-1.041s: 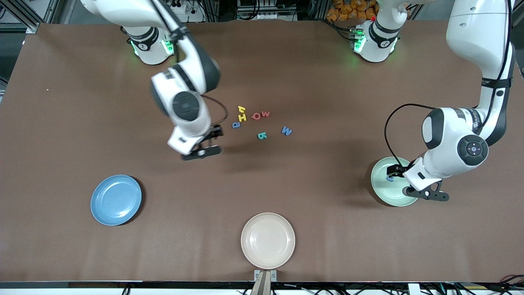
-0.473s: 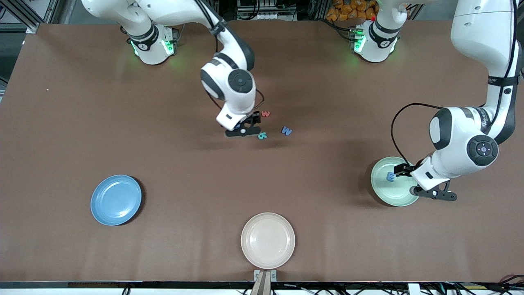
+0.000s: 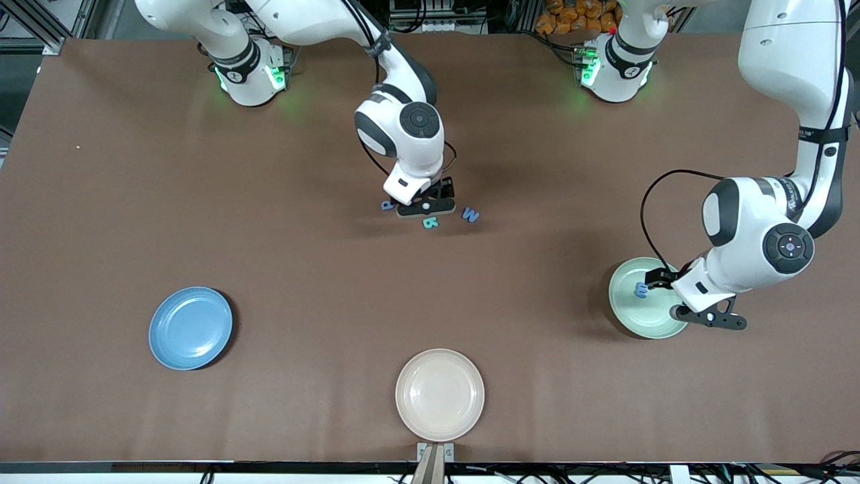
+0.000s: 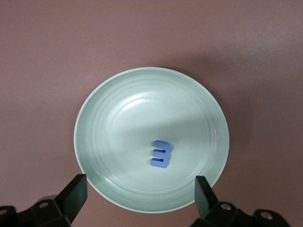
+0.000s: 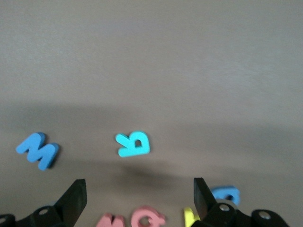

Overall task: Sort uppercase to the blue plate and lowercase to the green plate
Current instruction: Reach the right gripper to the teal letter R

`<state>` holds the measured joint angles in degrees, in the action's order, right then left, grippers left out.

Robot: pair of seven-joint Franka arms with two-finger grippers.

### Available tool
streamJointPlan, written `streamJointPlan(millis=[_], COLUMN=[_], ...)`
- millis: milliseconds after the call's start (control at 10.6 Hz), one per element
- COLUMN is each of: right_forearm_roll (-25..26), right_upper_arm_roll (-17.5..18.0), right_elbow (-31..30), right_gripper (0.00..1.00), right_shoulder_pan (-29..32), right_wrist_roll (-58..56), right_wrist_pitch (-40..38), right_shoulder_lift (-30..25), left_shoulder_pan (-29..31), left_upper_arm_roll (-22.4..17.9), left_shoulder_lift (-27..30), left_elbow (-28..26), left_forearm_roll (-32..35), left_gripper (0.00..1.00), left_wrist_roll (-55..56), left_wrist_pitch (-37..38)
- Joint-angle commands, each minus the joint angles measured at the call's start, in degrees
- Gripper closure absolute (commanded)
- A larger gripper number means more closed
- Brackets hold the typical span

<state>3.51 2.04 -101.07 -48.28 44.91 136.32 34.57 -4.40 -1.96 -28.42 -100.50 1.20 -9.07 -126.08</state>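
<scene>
- left gripper (image 4: 137, 201) hangs over the green plate (image 3: 628, 316), fingers apart, holding nothing; a blue m (image 4: 161, 154) lies in that plate
- right gripper (image 5: 137, 201) hovers over the letter cluster mid-table, fingers apart; teal R (image 5: 134, 144), dark blue M (image 5: 38, 150) and red Q (image 5: 147, 217) lie on the table
- blue plate (image 3: 191, 328) sits toward the right arm's end

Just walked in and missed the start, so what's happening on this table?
Two arms are sorting foam letters onto plates. The left gripper hangs over the green plate, jaws open, with a blue m lying in it. The right gripper, jaws open, is over the cluster of letters mid-table, where the teal R, the blue M and others lie loose. The blue plate holds nothing yet.
</scene>
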Motion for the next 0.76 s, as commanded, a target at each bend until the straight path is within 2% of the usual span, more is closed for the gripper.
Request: streamJointPlan(millis=[0, 189, 662], right_forearm_roll=[1.24, 0.8, 0.54], right_upper_arm_roll=[-0.37, -0.28, -0.28], right_elbow=[2.19, 2.37, 2.54], right_gripper=[0.0, 0.0, 0.0], right_shoulder_pan=[0.2, 1.08, 0.82], right_wrist_roll=[-0.34, -4.64, -5.71], right_wrist_pitch=[1.66, 2.37, 4.56], right_shoulder_lift=[3.22, 3.84, 5.86], left_shoulder_pan=[-0.7, -0.87, -1.93], left_upper_arm_roll=[-0.5, -0.5, -0.5], left_shoulder_lift=[0.21, 0.29, 0.3], left_elbow=[0.04, 0.04, 0.13], left_forearm_roll=[-0.59, -0.59, -0.5], left_gripper=[0.0, 0.0, 0.0], left_wrist_roll=[-1.56, -1.56, -1.48], left_wrist_pitch=[0.57, 0.57, 0.57])
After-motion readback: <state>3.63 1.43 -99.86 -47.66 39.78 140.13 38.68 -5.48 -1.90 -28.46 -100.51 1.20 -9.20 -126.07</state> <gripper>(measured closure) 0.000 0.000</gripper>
